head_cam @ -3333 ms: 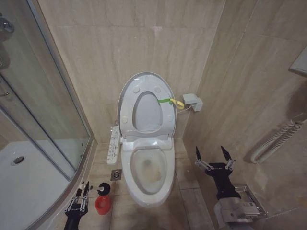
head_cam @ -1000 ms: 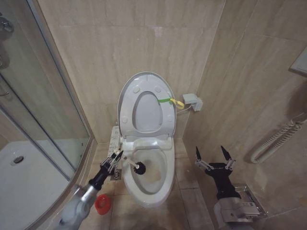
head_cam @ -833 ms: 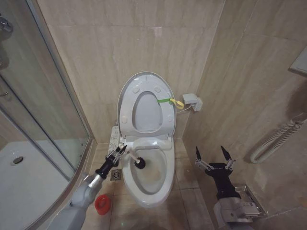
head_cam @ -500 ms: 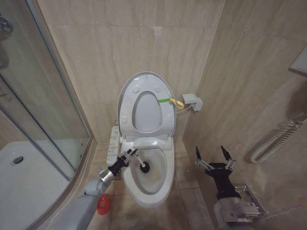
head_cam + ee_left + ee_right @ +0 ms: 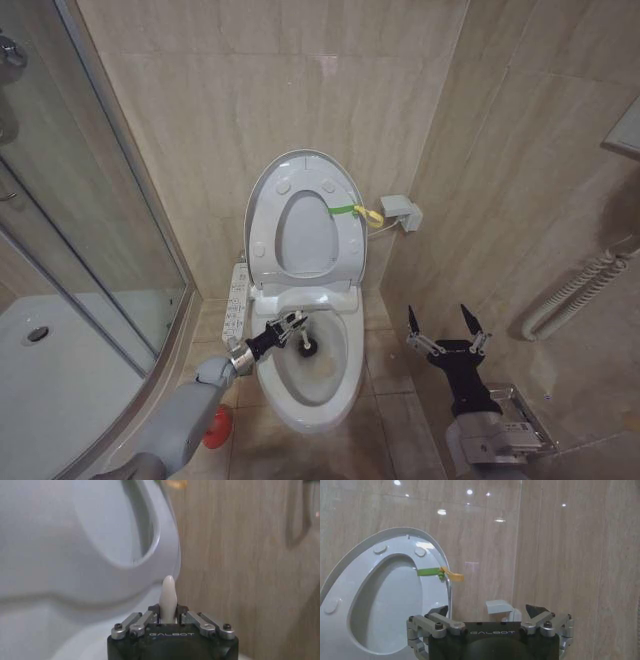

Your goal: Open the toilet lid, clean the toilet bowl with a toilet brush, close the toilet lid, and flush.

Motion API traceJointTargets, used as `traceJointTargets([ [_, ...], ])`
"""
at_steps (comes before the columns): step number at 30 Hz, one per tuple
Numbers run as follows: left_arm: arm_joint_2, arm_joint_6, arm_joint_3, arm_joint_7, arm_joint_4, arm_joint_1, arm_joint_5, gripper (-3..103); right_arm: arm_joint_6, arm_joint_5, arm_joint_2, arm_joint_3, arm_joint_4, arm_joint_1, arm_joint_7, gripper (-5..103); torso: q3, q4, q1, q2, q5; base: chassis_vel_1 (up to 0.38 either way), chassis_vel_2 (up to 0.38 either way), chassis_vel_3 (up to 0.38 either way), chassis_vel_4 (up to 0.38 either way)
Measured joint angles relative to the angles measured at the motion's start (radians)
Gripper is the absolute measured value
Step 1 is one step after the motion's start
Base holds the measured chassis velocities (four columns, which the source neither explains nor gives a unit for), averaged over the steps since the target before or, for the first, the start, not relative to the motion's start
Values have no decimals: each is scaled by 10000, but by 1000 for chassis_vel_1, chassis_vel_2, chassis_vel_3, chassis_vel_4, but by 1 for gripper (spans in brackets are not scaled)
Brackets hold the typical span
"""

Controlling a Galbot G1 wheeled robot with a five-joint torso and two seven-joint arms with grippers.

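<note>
The left tool (image 5: 291, 325) was clamped on the toilet brush (image 5: 303, 342) by its thin, probably light and slippery handle, head inside the toilet bowl (image 5: 345, 385), while the right tool (image 5: 446, 327) sat wide open beside it.

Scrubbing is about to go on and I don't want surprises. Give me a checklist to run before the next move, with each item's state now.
1. Toilet lid raised against the wall: ok.
2. Seat ring also up, toilet bowl rim exposed: ok.
3. Left gripper shut on the toilet brush handle: ok.
4. Brush head inside the bowl, over the stained area: ok; whether the bristles touch the ceramic: cannot tell.
5. Right gripper open and parked beside the toilet, apart from it: ok.
6. Red holder upright on the floor for the brush's return: cannot tell, partly hidden by the left arm.
</note>
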Motion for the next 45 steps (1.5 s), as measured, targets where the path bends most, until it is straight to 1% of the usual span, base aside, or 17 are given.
traceJointTargets([
  [1,48,132,54,-120,-438,114,-163,21,0,0,0,0,0,0,0,100,0,2,-1,0,1,0,0,0,0],
  [2,48,132,54,-120,-438,114,-163,21,0,0,0,0,0,0,0,100,0,2,-1,0,1,0,0,0,0],
  [5,70,526,155,-525,-1532,484,-684,21,0,0,0,0,-1,0,0,100,0,0,-1,0,-1,0,0,0,0],
  [9,-57,757,167,-867,-2035,874,-992,21,0,0,0,0,0,0,0,100,0,0,-1,0,1,0,0,0,0],
  [14,-376,756,96,-1137,-1730,1412,-1030,21,0,0,-1,0,0,0,0,100,-2,2,-2,1,1,0,0,0,0],
  [18,-606,528,-60,-983,-1130,1570,-785,21,0,0,0,0,0,0,0,100,-6,4,-5,3,1,0,0,0,0],
  [21,-631,461,-158,-947,-1052,1558,-696,21,0,0,0,0,0,0,0,100,-6,4,-6,4,0,0,0,0,0],
  [25,-621,656,-270,-1169,-1550,1320,-1035,21,0,0,0,0,-1,0,0,100,2,0,0,0,-2,0,0,0,0],
  [27,-680,837,-345,-1436,-2071,1185,-1436,21,0,0,0,0,0,0,0,100,1,-10,1,0,-2,0,0,0,0],
  [31,-765,899,-357,-1576,-2255,1324,-1574,21,0,0,-1,0,0,0,0,100,2,-3,1,-1,-1,0,0,0,0],
  [35,-924,779,-409,-1452,-1881,1705,-1373,21,0,0,0,0,0,-1,0,100,0,3,0,0,-3,0,0,0,0],
  [38,-1013,473,-565,-1160,-1117,1807,-1051,21,0,0,0,0,0,-1,1,100,-3,1,-3,1,0,0,0,0,0],
  [39,-1013,406,-611,-1111,-1027,1798,-1002,21,0,0,-2,0,0,0,0,100,-2,11,-2,1,-4,0,0,0,0],
  [40,-1013,406,-611,-1111,-1027,1798,-1002,21,0,0,-2,0,0,0,0,100,-2,11,-2,1,-4,0,0,0,0],
  [41,-996,358,-708,-1105,-992,1742,-909,21,1,0,1,0,0,0,0,100,-4,-3,-3,2,0,0,0,0,0],
  [42,-991,303,-808,-1109,-1004,1685,-787,21,1,0,-1,0,0,0,0,100,-2,3,-3,1,-2,0,0,0,0],
  [45,-990,269,-917,-1246,-1243,1475,-732,21,0,0,0,0,-1,0,0,100,2,-2,0,-2,-4,0,0,0,0],
])
